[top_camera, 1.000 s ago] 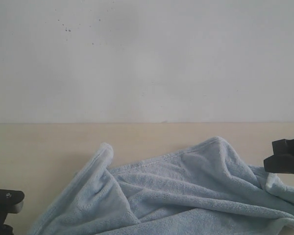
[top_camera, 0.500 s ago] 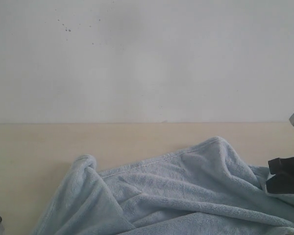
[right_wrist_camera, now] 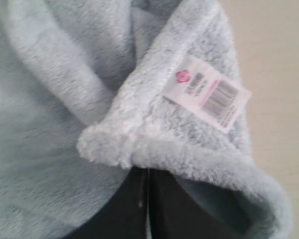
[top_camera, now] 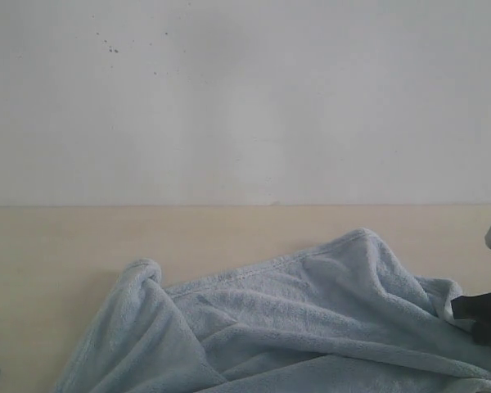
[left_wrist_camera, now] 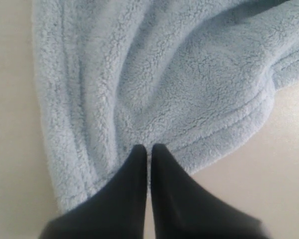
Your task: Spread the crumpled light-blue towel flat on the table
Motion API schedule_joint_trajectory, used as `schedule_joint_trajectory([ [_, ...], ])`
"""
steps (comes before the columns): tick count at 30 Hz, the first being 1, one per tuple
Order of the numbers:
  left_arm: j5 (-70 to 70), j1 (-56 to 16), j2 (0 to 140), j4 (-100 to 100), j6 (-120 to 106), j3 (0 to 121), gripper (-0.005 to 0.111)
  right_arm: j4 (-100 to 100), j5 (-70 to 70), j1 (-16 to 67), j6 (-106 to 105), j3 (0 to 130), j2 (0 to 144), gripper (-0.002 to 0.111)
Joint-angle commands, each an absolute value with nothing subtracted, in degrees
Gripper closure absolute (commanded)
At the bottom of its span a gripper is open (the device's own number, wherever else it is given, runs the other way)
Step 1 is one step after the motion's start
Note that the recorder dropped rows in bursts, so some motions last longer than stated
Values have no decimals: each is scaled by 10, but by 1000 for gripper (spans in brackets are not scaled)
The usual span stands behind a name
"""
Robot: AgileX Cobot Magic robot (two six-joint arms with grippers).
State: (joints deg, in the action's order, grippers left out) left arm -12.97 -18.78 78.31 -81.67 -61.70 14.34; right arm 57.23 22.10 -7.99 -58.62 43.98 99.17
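Your left pincer (left_wrist_camera: 148, 149) is shut on nothing and your right pincer (right_wrist_camera: 147, 172) is shut at the towel (top_camera: 311, 303) hem; it lies crumpled on the bench (top_camera: 49, 246), unspread.

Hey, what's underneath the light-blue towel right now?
The towel lies bunched on the beige table, which shows around it. In the right wrist view, the right gripper reaches under a folded edge. Anything else beneath is covered.

One marking shows: a small white label (right_wrist_camera: 208, 93) on the light-blue towel (right_wrist_camera: 50, 124), close to its turned-over hem corner. It carries a pink emblem at one end, a few lines of tiny grey print, a barcode and a pink line alongside it — all too blurred to read.
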Motion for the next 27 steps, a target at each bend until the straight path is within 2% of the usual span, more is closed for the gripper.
schedule_joint_trajectory([
  [1,-135,-191,777,-812,-613,140,103,567,188,-80,-591,447,1023,108],
  [16,-122,-191,777,-800,-613,140,103,561,53,-82,-588,458,1045,108],
  [20,-121,-191,777,-800,-613,140,103,561,27,-105,-575,447,1045,108],
  [27,-108,-191,777,-799,-613,140,103,553,105,-176,-570,447,1047,108],
])
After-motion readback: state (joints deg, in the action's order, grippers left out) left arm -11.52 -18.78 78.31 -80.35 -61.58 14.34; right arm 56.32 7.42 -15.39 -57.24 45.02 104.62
